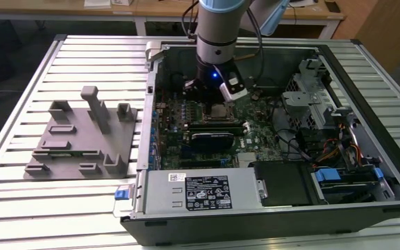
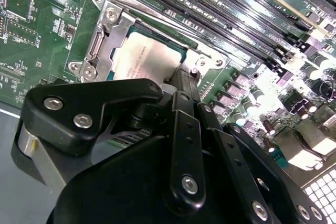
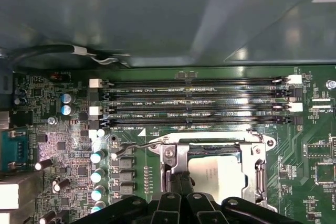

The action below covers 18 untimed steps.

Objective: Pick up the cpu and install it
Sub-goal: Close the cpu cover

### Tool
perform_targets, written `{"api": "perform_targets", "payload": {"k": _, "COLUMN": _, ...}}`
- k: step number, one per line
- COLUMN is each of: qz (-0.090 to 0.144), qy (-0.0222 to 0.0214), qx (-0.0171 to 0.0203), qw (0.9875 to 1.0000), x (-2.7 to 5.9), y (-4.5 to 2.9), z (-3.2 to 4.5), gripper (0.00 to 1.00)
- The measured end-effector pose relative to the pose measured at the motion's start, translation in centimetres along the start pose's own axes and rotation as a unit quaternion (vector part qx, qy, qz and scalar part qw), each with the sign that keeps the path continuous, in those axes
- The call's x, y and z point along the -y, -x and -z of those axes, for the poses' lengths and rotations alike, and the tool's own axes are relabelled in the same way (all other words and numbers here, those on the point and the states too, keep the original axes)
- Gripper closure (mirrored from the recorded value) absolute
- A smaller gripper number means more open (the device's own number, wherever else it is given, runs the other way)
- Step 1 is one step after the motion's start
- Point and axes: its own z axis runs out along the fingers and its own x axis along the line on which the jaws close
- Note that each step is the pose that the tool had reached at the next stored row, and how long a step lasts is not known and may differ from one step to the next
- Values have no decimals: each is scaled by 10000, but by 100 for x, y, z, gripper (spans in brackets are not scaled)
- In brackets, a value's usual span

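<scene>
**Cpu lay in its socket with the gripper at its edge**

Exterior view: the cpu [image 1: 222, 110] lay flat on the green board [image 1: 255, 135] inside the open computer case [image 1: 366, 208]. It sat near the middle of the board. The arm reached straight down into the case, and the gripper [image 1: 210, 99] was right over the cpu. A small blue light glowed on the arm just above it. A grey box [image 1: 200, 192] with a white sticker sat at the near end of the case. On the slatted table [image 1: 19, 219], to the exterior view's left of the case, stood a grey holder block [image 1: 82, 140].

Second wrist view: the cpu [image 2: 144, 59] showed its pale shiny top. It lay inside the silver metal frame [image 2: 102, 35] of the socket. The black gripper [image 2: 184, 77] reached down to one edge of the cpu. Long black slots [image 2: 220, 3] ran across the board beyond the socket.

First wrist view: the cpu [image 3: 220, 171] sat flat in the socket frame [image 3: 260, 166]. The gripper [image 3: 180, 174] stood at the cpu's side edge, and its two fingers [image 3: 174, 179] looked pressed close together. Four long slots [image 3: 194, 100] lay side by side just beyond the socket. A thin metal lever [image 3: 131, 148] stuck out from the frame's corner.
</scene>
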Motion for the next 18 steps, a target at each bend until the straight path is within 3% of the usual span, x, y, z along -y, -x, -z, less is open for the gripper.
{"api": "perform_targets", "payload": {"k": 12, "qz": 0, "qy": 0, "qx": 0, "qw": 10000, "x": -2, "y": 11, "z": 2, "gripper": 89}}
{"api": "perform_targets", "payload": {"k": 18, "qz": 0, "qy": 0, "qx": 0, "qw": 10000, "x": -4, "y": 11, "z": 62, "gripper": 89}}
